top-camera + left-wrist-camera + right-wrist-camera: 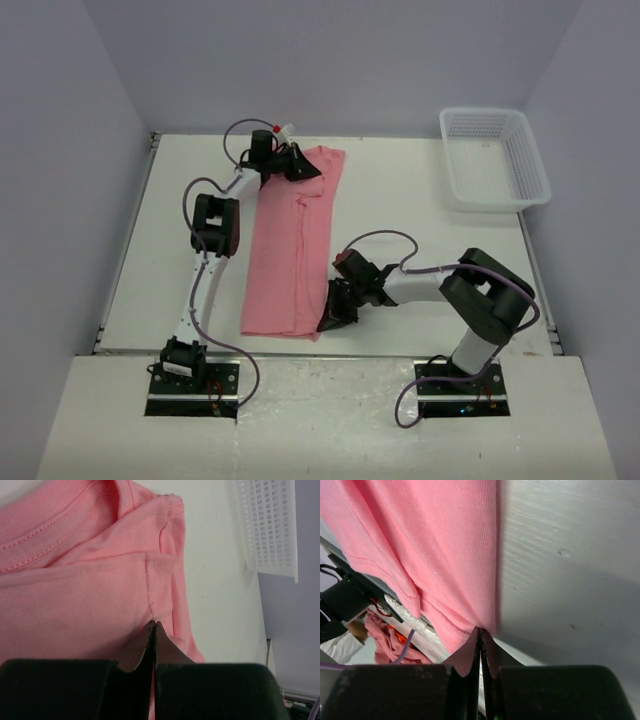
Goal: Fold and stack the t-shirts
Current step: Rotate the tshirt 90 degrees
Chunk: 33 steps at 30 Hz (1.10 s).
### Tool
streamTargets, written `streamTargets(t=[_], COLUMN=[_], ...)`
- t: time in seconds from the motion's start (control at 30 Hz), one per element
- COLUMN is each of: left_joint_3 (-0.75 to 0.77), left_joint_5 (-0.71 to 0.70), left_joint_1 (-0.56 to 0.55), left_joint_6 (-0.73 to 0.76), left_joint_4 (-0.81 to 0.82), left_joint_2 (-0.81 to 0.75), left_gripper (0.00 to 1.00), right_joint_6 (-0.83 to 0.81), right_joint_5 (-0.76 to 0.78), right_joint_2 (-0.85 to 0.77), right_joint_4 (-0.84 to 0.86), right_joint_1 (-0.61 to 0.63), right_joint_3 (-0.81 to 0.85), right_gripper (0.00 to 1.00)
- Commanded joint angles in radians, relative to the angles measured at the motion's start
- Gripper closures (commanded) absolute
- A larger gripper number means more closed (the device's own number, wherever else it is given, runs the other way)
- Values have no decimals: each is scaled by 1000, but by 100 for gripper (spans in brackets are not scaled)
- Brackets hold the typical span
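Pinching tight, the left gripper [153, 625] has its fingertips closed on the salmon-pink t-shirt [290, 250] at the sleeve seam by the collar, near the far edge of the table [420, 220]. The right gripper [481, 630], jaws pressed together as well, nips the hem by the near edge. The shirt is one long lengthwise-folded strip, plain, soft and faintly creased. Crosswise folds and stacking are left to do, I'd say. A white mesh basket [495, 155] sits at the far right corner.

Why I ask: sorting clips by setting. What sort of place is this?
Probably a robot lab cell: a white table boxed in by plain walls, two arms bolted at its edge, a shirt, a basket.
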Motion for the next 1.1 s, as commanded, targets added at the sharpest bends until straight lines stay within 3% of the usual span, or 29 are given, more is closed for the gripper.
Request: streamTargets(t=[0.0,0.63,0.8,0.97,1.07], left_joint_3=[-34,-111,-123,-128,-117], left_joint_5=[-73,-161,-165,-179,-177], left_joint_1=[-36,-101,-104,-105,-105], left_joint_6=[23,46,57,77,78], left_joint_4=[-69,-78,-78,-78,-83], left_joint_2=[12,-29,-48,-89,-106], left_gripper=[100,100,100,100,100], right_joint_6=[-38,100,55,-8,-1], right_joint_5=[324,439,453,447,447], right_joint_2=[50,-208,-235,-237,-182], right_joint_4=[-243,-369,-366,-350,-373], right_joint_1=[-14,-34,-28,24,116], right_joint_3=[-117,-206,-209,-174,-98], right_gripper=[100,100,100,100,100])
